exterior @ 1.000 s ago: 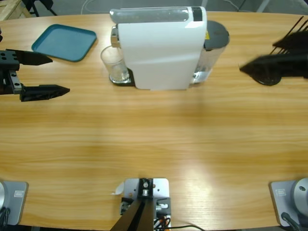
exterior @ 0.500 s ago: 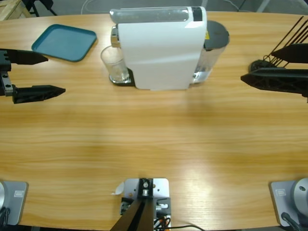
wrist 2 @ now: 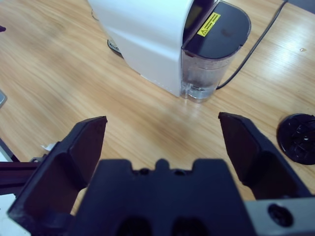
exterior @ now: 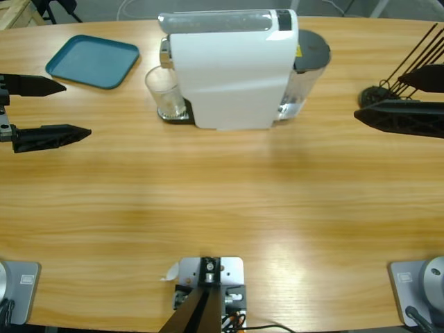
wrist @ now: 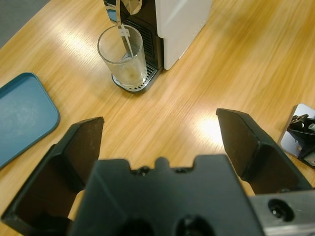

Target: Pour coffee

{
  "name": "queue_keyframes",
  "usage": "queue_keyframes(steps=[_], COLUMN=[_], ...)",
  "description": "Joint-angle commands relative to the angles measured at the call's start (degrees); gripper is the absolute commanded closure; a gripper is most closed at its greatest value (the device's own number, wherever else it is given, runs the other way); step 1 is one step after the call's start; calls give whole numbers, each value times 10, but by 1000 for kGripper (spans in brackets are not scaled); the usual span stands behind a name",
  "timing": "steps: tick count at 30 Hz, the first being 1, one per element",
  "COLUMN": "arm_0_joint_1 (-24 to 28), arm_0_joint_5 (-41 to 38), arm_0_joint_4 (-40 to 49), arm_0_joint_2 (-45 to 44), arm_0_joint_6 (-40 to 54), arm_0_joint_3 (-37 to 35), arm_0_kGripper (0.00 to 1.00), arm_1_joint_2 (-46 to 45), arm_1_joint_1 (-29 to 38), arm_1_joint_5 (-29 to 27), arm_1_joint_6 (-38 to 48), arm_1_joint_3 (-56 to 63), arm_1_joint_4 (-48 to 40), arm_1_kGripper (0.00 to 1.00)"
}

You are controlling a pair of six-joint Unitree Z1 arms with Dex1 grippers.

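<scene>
Your left gripper (exterior: 69, 107) is hanging with jaws spread wide, gripping nothing; same in its wrist view (wrist: 160, 132). Ahead of it, well apart, the glass (wrist: 123, 56) is standing on the drip grate of the white coffee machine (exterior: 229, 69), under the spout. No coffee is sitting in the glass. A teal tray (wrist: 22, 115) is lying off to that gripper's left.

Your right gripper (wrist 2: 162, 142) is also gaping wide and empty, facing the machine's water tank (wrist 2: 209, 59), with a black round stand (wrist 2: 298, 138) near its right jaw.

Judging: the glass is looking light, rigid, smooth, likely slippery and breakable. Be taking it mid-wall from the side, squeezing gently, keeping it upright.
</scene>
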Motion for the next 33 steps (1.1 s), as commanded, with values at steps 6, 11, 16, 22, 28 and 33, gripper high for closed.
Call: queue_keyframes(steps=[6, 11, 16, 22, 28, 33], arm_0_joint_1=[-5, -3, -3, -2, 2, 2], arm_0_joint_5=[-5, -5, -6, -5, -5, -5], arm_0_joint_4=[-4, -4, -4, -4, -4, -4], arm_0_joint_2=[7, 11, 10, 2, 5, 3], arm_0_joint_6=[-10, -13, -18, -24, -33, -34], arm_0_joint_3=[13, 11, 10, 10, 3, 5], arm_0_kGripper=[0, 0, 0, 0, 0, 0], arm_1_joint_2=[4, -2, -2, -4, -6, -13], arm_1_joint_1=[5, 5, 5, 5, 5, 5], arm_1_joint_5=[6, 9, 8, 3, -4, -4], arm_1_joint_6=[1, 1, -2, -12, -18, -20], arm_1_joint_3=[-1, 9, 9, 14, 20, 27], arm_1_joint_4=[15, 15, 15, 12, 1, -4], arm_1_kGripper=[0, 0, 0, 0, 0, 0])
